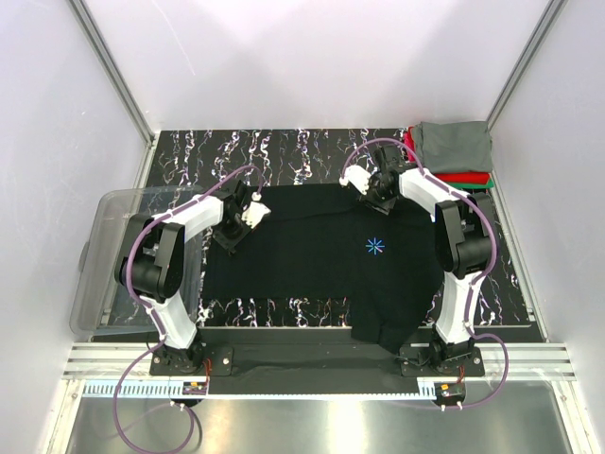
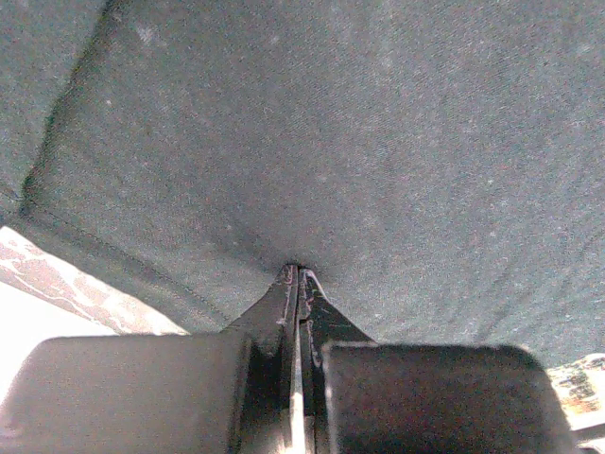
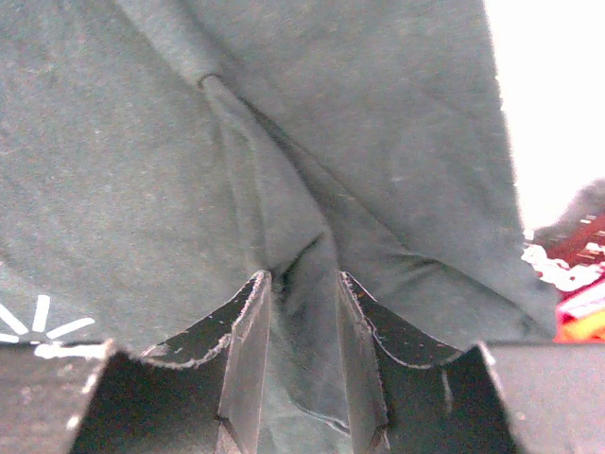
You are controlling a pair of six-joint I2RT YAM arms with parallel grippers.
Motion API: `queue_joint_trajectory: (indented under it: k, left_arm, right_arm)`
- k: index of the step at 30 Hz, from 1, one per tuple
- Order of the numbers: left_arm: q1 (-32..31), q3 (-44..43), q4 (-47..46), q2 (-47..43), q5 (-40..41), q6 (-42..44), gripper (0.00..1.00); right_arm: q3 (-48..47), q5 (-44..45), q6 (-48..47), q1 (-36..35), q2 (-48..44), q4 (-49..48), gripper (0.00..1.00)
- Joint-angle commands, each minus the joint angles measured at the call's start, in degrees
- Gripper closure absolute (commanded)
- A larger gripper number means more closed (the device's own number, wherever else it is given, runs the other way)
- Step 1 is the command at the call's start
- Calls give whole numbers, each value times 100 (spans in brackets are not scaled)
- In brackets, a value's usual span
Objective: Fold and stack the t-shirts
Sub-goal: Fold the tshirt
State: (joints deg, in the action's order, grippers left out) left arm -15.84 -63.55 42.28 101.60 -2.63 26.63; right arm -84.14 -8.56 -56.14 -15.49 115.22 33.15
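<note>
Top external view: our left gripper (image 1: 229,238) pinches the black shirt (image 1: 317,270) and our right gripper is open over it above frame centre.

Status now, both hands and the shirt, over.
Left hand shut on black shirt. Right hand partly open over it. Shirt spread out, not yet folded. Nothing in the way.

The grey t-shirt (image 1: 454,144) hides most of the red t-shirt (image 1: 465,177) beneath.
</note>
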Motion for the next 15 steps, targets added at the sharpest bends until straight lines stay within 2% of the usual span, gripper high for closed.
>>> queue_joint_trajectory:
  k: [1, 6, 15]
  left_arm:
    - [2, -140, -141, 9, -150, -44, 100]
    - [-7, -140, -141, 35, -194, -62, 100]
    - [-25, -184, -141, 61, -167, -53, 100]
  right_arm:
    - [-147, 135, 68, 28, -500, -300, 60]
    - [46, 38, -28, 72, -816, -300, 60]
    - [565, -234, -248, 98, -1133, -116, 71]
